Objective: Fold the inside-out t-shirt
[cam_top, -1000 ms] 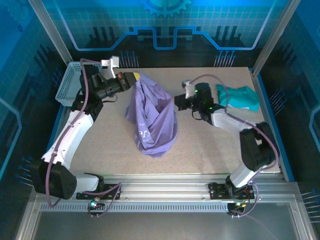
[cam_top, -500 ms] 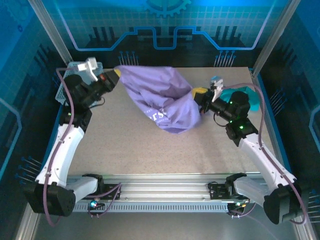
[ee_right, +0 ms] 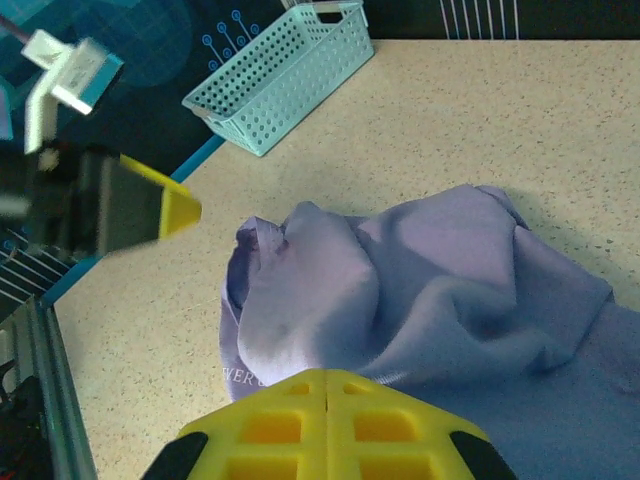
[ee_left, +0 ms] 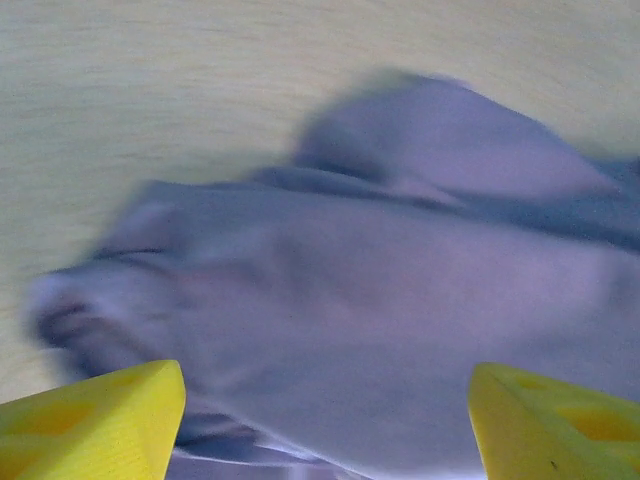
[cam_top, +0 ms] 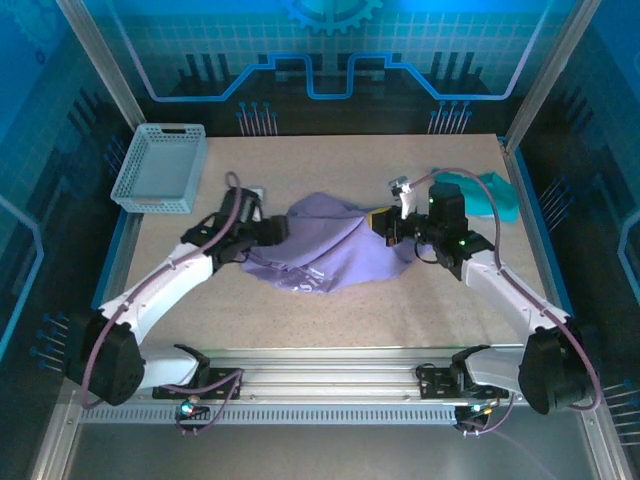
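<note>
Top view: inside-out t-shirt (cam_top: 325, 255) lies crumpled between the 2 grippers, left gripper (cam_top: 272, 232) at one edge, right gripper (cam_top: 388, 222) at the other. A teal garment (cam_top: 485, 195) sits just behind the right jaws and a basket (cam_top: 160, 168) well beyond the left.
Left wrist, blurred: jaws spread, gripping nothing, cloth bunched just ahead.
Right wrist: jaws clenched, apparently pinching the shirt edge.
Risk: a 1-sided hold drags the heap instead of spreading it, and the right arm may snag the teal garment.

Soft matt cloth t-shirt (cam_top: 325, 255); speckled matt tabletop (cam_top: 400, 320).
</note>
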You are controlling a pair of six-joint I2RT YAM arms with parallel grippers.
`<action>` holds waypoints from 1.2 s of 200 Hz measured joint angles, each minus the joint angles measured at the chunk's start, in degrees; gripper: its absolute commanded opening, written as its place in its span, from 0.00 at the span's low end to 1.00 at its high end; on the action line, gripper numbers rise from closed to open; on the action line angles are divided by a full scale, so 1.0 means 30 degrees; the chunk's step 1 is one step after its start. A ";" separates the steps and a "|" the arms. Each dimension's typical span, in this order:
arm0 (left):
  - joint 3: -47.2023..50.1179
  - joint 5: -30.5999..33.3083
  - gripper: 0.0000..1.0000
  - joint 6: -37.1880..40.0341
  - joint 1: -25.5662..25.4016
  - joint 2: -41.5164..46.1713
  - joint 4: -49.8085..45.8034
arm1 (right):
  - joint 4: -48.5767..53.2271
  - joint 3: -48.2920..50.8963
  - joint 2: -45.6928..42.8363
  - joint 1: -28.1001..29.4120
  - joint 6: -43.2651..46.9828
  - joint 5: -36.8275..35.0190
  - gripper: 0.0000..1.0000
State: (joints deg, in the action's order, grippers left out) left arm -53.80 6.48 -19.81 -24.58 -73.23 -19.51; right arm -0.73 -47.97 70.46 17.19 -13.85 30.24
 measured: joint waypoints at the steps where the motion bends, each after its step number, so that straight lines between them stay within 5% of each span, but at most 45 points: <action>1: 0.0029 -0.0044 0.81 0.0189 -0.0211 0.0015 0.0109 | 0.0109 -0.0066 0.0044 0.0000 0.0015 0.0022 0.00; 29: 0.0605 -0.0678 0.88 0.2193 -0.2681 -0.0175 0.1763 | 0.1639 -0.1326 0.0583 -0.0058 0.0576 0.0102 0.00; 58: 0.0627 -0.1639 0.88 0.3920 -0.3490 -0.1428 0.2535 | 0.2732 -0.2259 0.0648 -0.0175 0.1107 0.0087 0.00; 103: 0.0495 -0.1610 0.68 0.5202 -0.3526 -0.3330 0.2856 | 0.3381 -0.2681 0.0976 -0.0255 0.1581 0.0131 0.00; 119: -0.0058 -0.1406 0.50 0.5581 -0.3526 -0.4393 0.2900 | 0.3490 -0.2681 0.1100 -0.0255 0.1683 0.0233 0.00; 140: -0.1639 -0.1443 0.01 0.5748 -0.3410 -0.6339 0.2987 | 0.3599 -0.2681 0.1151 -0.0255 0.1974 0.0357 0.00; 154: -0.3031 -0.1763 0.00 0.5581 -0.3228 -0.7366 0.2586 | 0.4670 -0.2929 0.1268 -0.0284 0.1836 -0.1435 0.00; 182: -0.4932 -0.4364 0.00 0.3417 -0.2499 -0.6586 0.0911 | 0.6426 -0.3300 0.1399 -0.0969 0.0619 -0.7410 0.39; 198: -0.5020 -0.6331 0.00 0.1698 -0.1982 -0.4874 0.0182 | 0.6215 -0.2171 0.0066 -0.0182 0.0801 -0.9770 0.52; 217: -0.5056 -0.7796 0.00 0.0138 -0.1588 -0.2659 -0.0743 | 0.5377 -0.0721 -0.1960 0.2543 0.1115 -1.0382 0.59; 226: -0.5173 -0.8320 0.00 -0.0342 -0.1588 -0.1902 -0.1188 | 0.4823 -0.0087 -0.2718 0.3745 0.1290 -1.0105 0.73; 240: -0.5428 -0.9100 0.00 -0.0889 -0.1610 -0.1231 -0.1807 | 0.3869 0.0896 -0.3512 0.5391 0.1224 -0.9763 0.80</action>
State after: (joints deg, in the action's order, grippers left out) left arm -70.08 -20.82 -22.48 -29.41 -76.93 -24.93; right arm 10.87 -45.28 59.92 33.36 -10.17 0.95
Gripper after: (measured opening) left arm 0.057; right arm 0.750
